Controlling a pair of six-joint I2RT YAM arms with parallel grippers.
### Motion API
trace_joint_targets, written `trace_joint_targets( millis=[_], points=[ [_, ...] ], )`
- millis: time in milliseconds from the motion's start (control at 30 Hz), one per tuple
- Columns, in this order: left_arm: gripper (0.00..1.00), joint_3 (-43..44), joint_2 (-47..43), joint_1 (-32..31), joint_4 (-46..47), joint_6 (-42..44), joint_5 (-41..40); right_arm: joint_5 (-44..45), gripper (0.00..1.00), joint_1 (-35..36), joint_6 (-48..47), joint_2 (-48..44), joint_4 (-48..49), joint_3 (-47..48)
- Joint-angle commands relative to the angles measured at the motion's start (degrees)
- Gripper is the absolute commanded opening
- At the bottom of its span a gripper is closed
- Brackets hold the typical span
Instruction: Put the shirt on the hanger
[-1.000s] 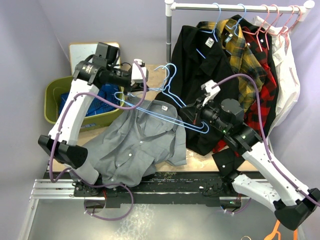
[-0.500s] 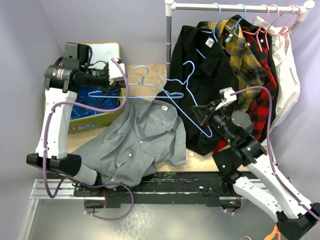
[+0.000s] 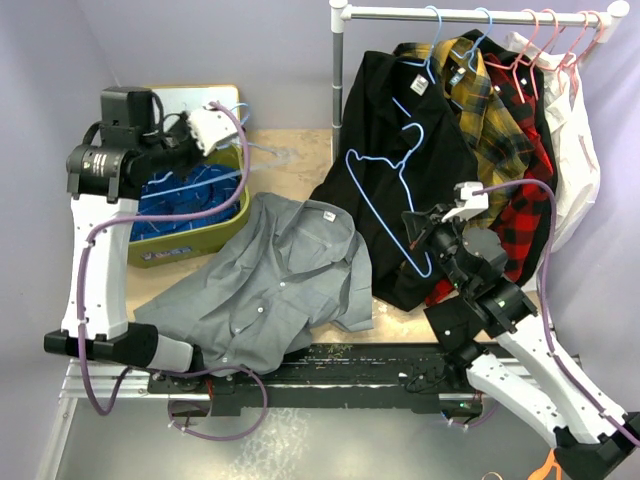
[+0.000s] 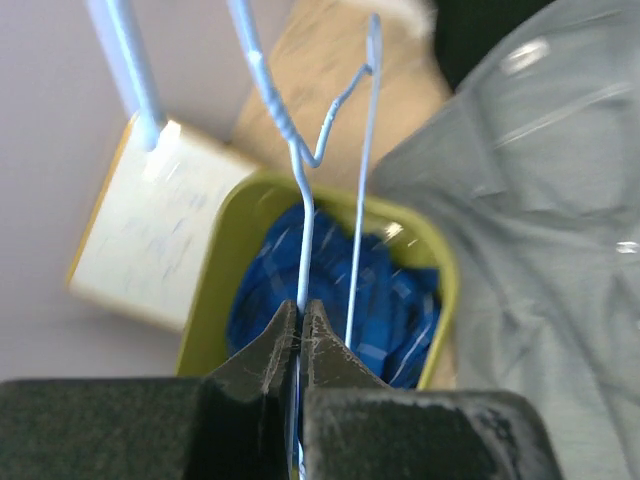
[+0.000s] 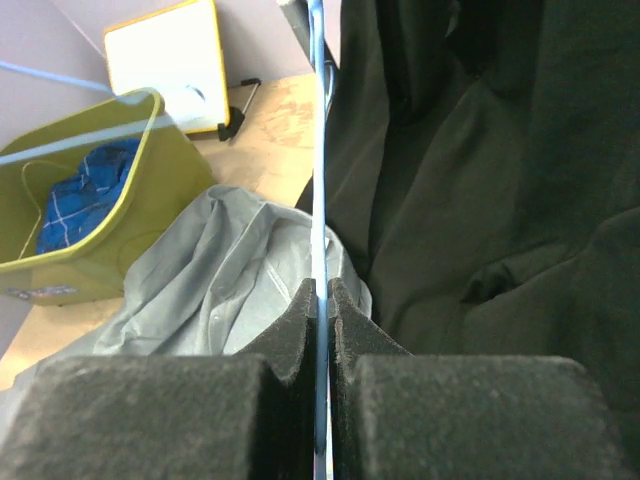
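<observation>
The grey shirt [image 3: 275, 280] lies spread and crumpled on the table between the arms; it also shows in the left wrist view [image 4: 540, 250] and the right wrist view [image 5: 220, 270]. My right gripper [image 3: 412, 238] is shut on a thin light-blue hanger [image 3: 372, 190] and holds it up in front of the hanging black shirt, to the right of the grey shirt; its wire [image 5: 318, 150] runs between the closed pads. My left gripper [image 3: 228, 140] is shut on a second light-blue hanger [image 4: 300, 200], held above the green bin.
A green bin [image 3: 235, 215] with a blue garment [image 3: 180, 195] stands at the back left, with a white board [image 4: 150, 230] behind it. A rail [image 3: 470, 14] at the back right carries a black shirt [image 3: 385, 95], plaid shirts and pink hangers [image 3: 545, 40].
The two light-blue hangers, tangled over the grey shirt, have come apart. My left arm swung up and left with one over the bin; my right arm drew right with the other.
</observation>
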Motion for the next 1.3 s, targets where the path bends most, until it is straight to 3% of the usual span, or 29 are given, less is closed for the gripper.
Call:
trace_joint_targets(
  millis=[0, 200, 500, 533, 567, 600, 633, 767, 867, 1000, 1100, 1167, 1267],
  points=[
    [0.00, -7.56, -4.43, 4.17, 18.38, -11.66, -22.38, 3.03, 0.00, 0.10, -1.87, -2.77, -0.59, 1.91],
    [0.00, -10.79, -2.52, 11.12, 24.17, -16.99, -17.64, 0.55, 0.00, 0.13, -3.31, -2.79, -1.94, 3.17],
    [0.00, -19.90, -4.18, 11.44, 24.59, -16.53, -19.43, -0.77, 0.00, 0.16, -3.30, -3.22, -3.01, 2.69],
    [0.04, -19.49, -4.28, 11.38, 23.45, -16.87, -19.87, -1.04, 0.00, 0.16, -3.46, -3.23, -3.30, 2.87],
    [0.46, -16.48, -3.98, 11.40, 21.30, -17.92, -20.28, -1.30, 0.00, 0.16, -3.78, -3.23, -3.51, 3.10],
    [0.93, -12.01, -3.08, 11.31, 18.34, -19.22, -20.20, -1.45, 0.00, 0.11, -4.21, -3.12, -3.64, 3.40],
    [1.00, -6.93, -2.14, 11.24, 15.11, -20.98, -20.61, -1.67, 0.00, 0.14, -4.61, -2.93, -4.11, 3.77],
    [0.99, 8.44, -0.63, 11.29, 11.89, -27.76, -32.29, -3.52, 0.00, 0.09, -3.70, -1.43, -8.44, 5.54],
    [0.99, 7.93, -2.04, 8.40, 17.87, -33.78, -47.95, -4.71, 0.00, 0.16, -1.81, -1.57, -11.60, 5.51],
    [0.99, 3.75, -1.74, 0.66, 25.67, -25.34, -55.18, -4.86, 0.00, 0.15, -0.07, -4.19, -13.77, 5.48],
    [0.99, 5.72, 4.42, -13.68, 17.20, -21.54, -52.08, -5.26, 0.00, 0.07, -0.01, -4.65, -15.71, 6.48],
    [0.99, 1.87, 7.26, -23.82, 12.27, -20.36, -46.95, -5.08, 0.00, 0.08, -0.09, -4.71, -17.33, 7.45],
    [0.99, -8.90, 9.14, -29.35, 17.17, -22.11, -36.59, -4.74, 0.00, 0.10, 0.41, -5.86, -19.37, 8.25]
  ],
)
